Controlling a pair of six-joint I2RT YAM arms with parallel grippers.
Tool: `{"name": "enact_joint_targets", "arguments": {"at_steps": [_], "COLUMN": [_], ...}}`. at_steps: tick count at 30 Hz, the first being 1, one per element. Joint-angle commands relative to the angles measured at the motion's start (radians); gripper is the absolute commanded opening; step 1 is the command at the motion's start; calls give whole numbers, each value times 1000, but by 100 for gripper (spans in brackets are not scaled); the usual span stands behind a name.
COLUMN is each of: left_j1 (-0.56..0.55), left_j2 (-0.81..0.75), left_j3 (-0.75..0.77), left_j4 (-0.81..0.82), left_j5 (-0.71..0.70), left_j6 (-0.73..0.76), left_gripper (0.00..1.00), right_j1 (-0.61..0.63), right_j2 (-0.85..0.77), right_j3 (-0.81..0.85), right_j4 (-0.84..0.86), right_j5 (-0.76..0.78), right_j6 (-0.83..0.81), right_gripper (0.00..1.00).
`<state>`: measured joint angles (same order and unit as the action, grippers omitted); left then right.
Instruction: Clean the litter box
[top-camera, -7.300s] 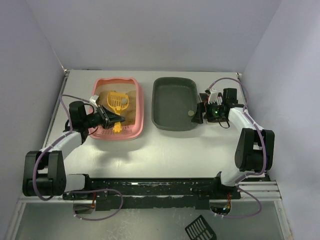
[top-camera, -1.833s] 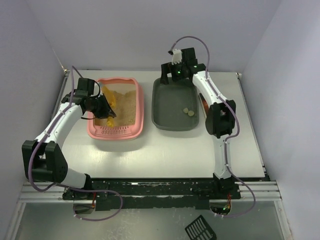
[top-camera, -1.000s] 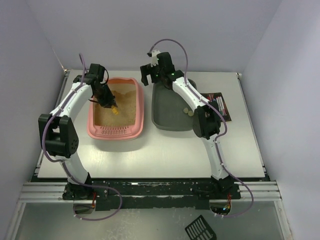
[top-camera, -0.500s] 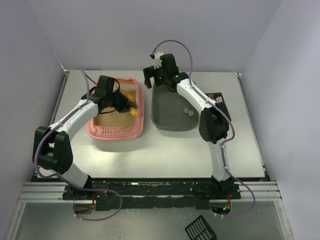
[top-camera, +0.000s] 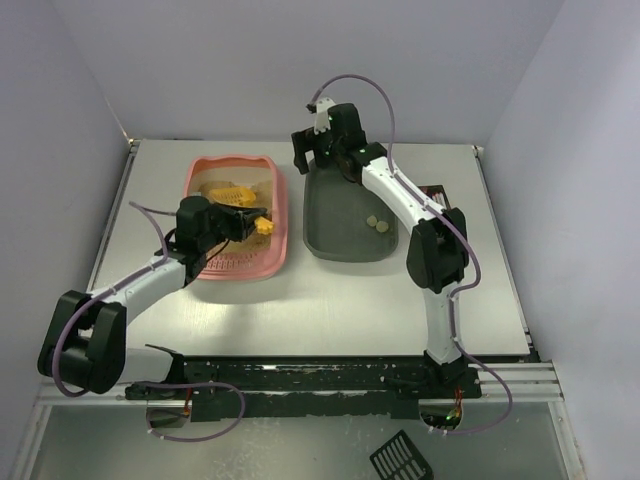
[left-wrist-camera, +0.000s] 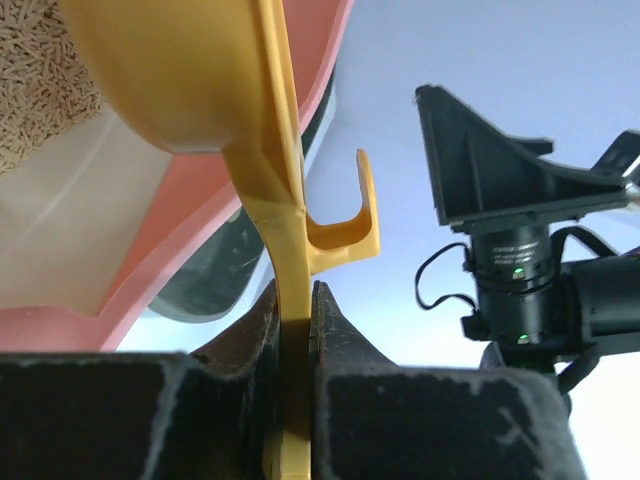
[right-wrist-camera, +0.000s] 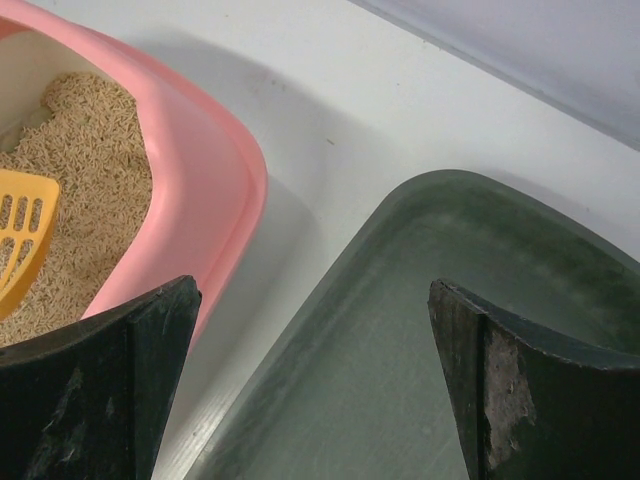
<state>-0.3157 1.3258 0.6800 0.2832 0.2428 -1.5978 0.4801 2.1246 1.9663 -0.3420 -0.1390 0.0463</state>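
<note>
1 scoop (top-camera: 232, 190) in L gripper (top-camera: 244, 216), pulled nearer

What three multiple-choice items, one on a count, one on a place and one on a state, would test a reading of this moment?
1. How many tan lumps lie in the dark grey tray? A one; B two; C five.
2. The head of the yellow scoop is over: A the litter box; B the dark grey tray; C neither.
3. The left gripper is: A open and empty; B shut on the yellow scoop's handle; C shut on the litter box's rim.

Key:
1 B: the top view shows two lumps side by side, right of the tray's middle.
2 A: the top and right wrist views show the slotted head over the litter.
3 B: the left wrist view shows both fingers pressed on the handle.
</note>
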Motion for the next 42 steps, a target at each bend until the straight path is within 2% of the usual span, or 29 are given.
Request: {"name": "enact_joint_targets", "arguments": {"at_steps": [1,5,8,14,21,23,26,28,32,42], "left_j1": [-8,-50,-98,-132,-207,-210,-210,-212,-212,-212], "left_j2": [-33,-36,-39,73,199,239,277,300,343,311], "left_j3": [-62,-165,-197,-170,-134,-132,-112,-107,-131,-177], "left_j4": [297,417,413,409,439,491,514,543,629,632], "left_j5": [-109,-266,-402,-412,-507,-525,-539,-553,-604,-697], "left_j6": [-179,-320,-383,-523,-660,-687,-695,-699,-747,-762], "left_gripper": [7,7,7,7,7,7,7,7,7,7], "right_j1": [-7,-6,-7,-7,-5,-5,6,23,96,133], "right_j2": [-46,-57,-58,-66,-25,16,129,185,187,274], "right_j3": [14,1,5,-3,27,96,319,402,354,396], "right_j4": [-23,-23,-27,-25,-41,-85,-208,-256,-221,-242], "right_j5": [-4,-11,-13,-14,-46,-51,8,56,172,124], "right_j6": [-5,5,10,17,25,17,9,4,-27,29], "right_gripper": [100,100,100,100,100,100,100,100,100,100]}}
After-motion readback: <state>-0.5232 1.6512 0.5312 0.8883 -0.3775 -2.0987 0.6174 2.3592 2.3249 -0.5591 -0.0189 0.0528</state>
